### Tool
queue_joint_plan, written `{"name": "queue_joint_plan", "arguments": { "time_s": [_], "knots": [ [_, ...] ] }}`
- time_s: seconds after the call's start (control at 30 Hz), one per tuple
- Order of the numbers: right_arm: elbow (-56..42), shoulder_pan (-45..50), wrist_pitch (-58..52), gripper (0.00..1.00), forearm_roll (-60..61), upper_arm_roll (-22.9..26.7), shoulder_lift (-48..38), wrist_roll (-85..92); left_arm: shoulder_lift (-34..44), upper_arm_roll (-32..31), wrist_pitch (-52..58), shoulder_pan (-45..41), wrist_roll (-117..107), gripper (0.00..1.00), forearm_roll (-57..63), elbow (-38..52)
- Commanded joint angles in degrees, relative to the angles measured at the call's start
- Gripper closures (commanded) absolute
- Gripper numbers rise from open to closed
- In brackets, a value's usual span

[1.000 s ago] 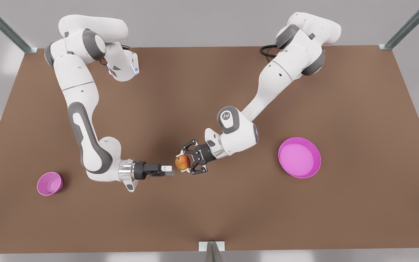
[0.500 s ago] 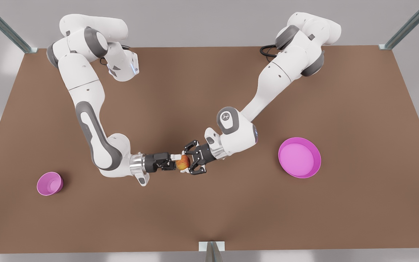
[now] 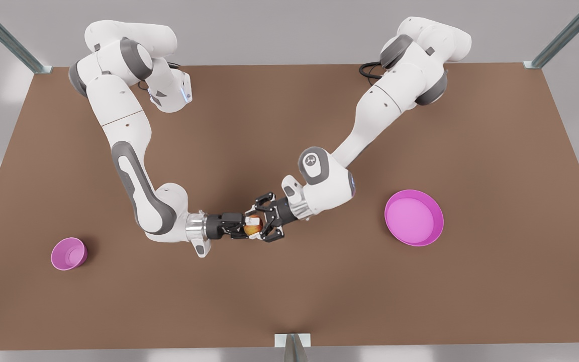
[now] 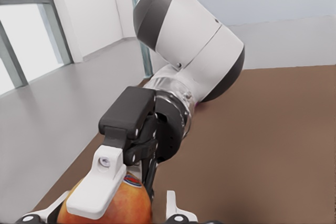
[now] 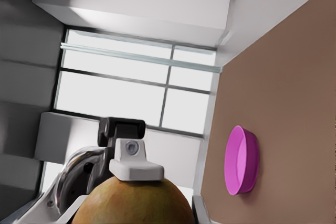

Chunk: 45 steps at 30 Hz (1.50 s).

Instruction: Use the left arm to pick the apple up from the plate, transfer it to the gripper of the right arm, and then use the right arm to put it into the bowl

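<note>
Left gripper [image 3: 259, 226] clenched on the apple [image 3: 252, 229] above mid-table, between the plate [image 3: 414, 217] and the bowl [image 3: 69, 253]; right gripper [image 3: 247, 227] straddles it, grip undeterminable, so I would release left only once right clamps firmly.

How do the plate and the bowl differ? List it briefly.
The plate is wide and shallow; the bowl is small and deep. The plate lies at the front view's right, the bowl at its left. Both are magenta-pink, round and empty.
</note>
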State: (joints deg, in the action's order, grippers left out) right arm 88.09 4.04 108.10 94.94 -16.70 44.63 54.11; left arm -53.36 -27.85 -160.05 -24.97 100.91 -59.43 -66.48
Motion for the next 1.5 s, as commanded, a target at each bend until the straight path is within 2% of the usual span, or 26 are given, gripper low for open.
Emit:
{"name": "queue_joint_plan", "arguments": {
  "time_s": [0.0,0.3,0.5,0.57,0.63,0.67,0.7,0.73,0.77,0.8,0.83,0.87,0.93,0.97,1.0,1.03,1.1,1.13,1.2,1.33,1.47],
  "knots": [
    [0.0,-0.1,0.7,0.3,0.0,0.0,-0.1,5.6,0.1,0.0,-0.3,-0.1,4.0,0.01,-0.7,0.0],
    [0.3,-1.9,0.1,0.29,-2.6,0.6,-0.4,5.7,0.1,0.0,-0.3,0.0,4.1,0.01,-0.7,0.0],
    [0.5,-6.8,-1.1,0.28,-6.5,0.6,-0.3,5.0,0.1,0.9,-0.2,1.0,3.7,0.01,-0.1,-0.6],
    [0.4,-9.0,-3.1,0.28,-8.8,0.6,-0.3,4.7,3.2,6.6,0.0,2.2,-5.3,0.0,0.2,-9.3],
    [0.4,-12.6,-6.4,0.28,-11.3,0.6,-0.2,5.0,13.3,16.3,0.3,2.6,-19.8,0.0,0.4,-28.1],
    [0.4,-14.2,-8.2,0.28,-13.0,0.6,-0.2,5.0,15.2,19.8,1.0,2.8,-20.1,0.0,0.4,-32.4],
    [-0.2,-17.6,-11.4,0.28,-15.6,0.6,-0.2,4.8,15.4,28.8,11.2,2.6,-20.2,0.0,1.9,-33.4],
    [-0.5,-19.6,-14.1,0.28,-16.3,0.7,-0.2,4.6,16.6,37.9,24.4,2.8,-27.2,0.0,15.7,-31.7],
    [-0.6,-20.7,-14.8,0.28,-17.6,0.7,-0.2,4.5,17.6,44.4,40.5,2.7,-36.3,0.0,31.9,-24.6],
    [-0.6,-21.8,-16.5,0.28,-18.0,0.7,-0.2,4.3,17.5,47.0,56.6,3.2,-42.0,0.0,42.0,-15.5],
    [-0.6,-23.1,-17.0,0.28,-19.7,0.7,-0.2,4.2,17.5,50.8,68.0,2.6,-51.9,0.0,45.4,-10.5],
    [-0.5,-24.4,-17.4,0.28,-20.8,0.7,-0.2,4.6,19.8,51.0,70.0,1.9,-65.0,0.0,52.9,-7.9],
    [-0.5,-27.6,-20.2,0.28,-22.9,0.7,-0.2,4.8,25.9,50.8,70.2,1.6,-91.1,0.0,53.2,-7.9],
    [-0.6,-28.8,-20.2,0.28,-23.8,0.7,-0.2,4.9,31.2,49.8,71.5,1.5,-95.7,0.0,53.6,-7.9],
    [-1.1,-29.7,-20.2,0.28,-24.1,0.7,-0.2,4.9,37.4,40.5,71.6,10.0,-97.4,0.0,54.0,-10.9],
    [-1.4,-30.7,-20.5,0.28,-24.5,0.7,-0.2,4.6,42.5,27.2,71.2,20.9,-97.9,0.0,58.7,-15.0],
    [-2.3,-33.0,-22.9,0.28,-26.8,0.9,-0.1,4.4,47.8,25.1,65.7,22.4,-97.6,0.0,59.1,-22.6],
    [-3.4,-33.1,-23.3,0.28,-26.9,2.0,0.1,4.3,47.4,25.0,65.9,22.3,-97.6,0.0,59.1,-22.1],
    [-10.7,-33.1,-29.9,0.27,-27.6,6.0,3.8,1.2,42.5,24.9,70.9,22.0,-98.0,0.0,59.5,-14.5],
    [-21.4,-33.2,-35.4,0.27,-27.6,10.8,10.0,-0.5,40.5,25.0,70.4,22.2,-97.9,0.0,59.6,-14.1],
    [-23.7,-34.5,-39.0,0.27,-27.6,14.7,11.2,-0.4,37.9,25.0,69.8,22.1,-103.9,0.0,59.7,-11.5]
  ]
}}
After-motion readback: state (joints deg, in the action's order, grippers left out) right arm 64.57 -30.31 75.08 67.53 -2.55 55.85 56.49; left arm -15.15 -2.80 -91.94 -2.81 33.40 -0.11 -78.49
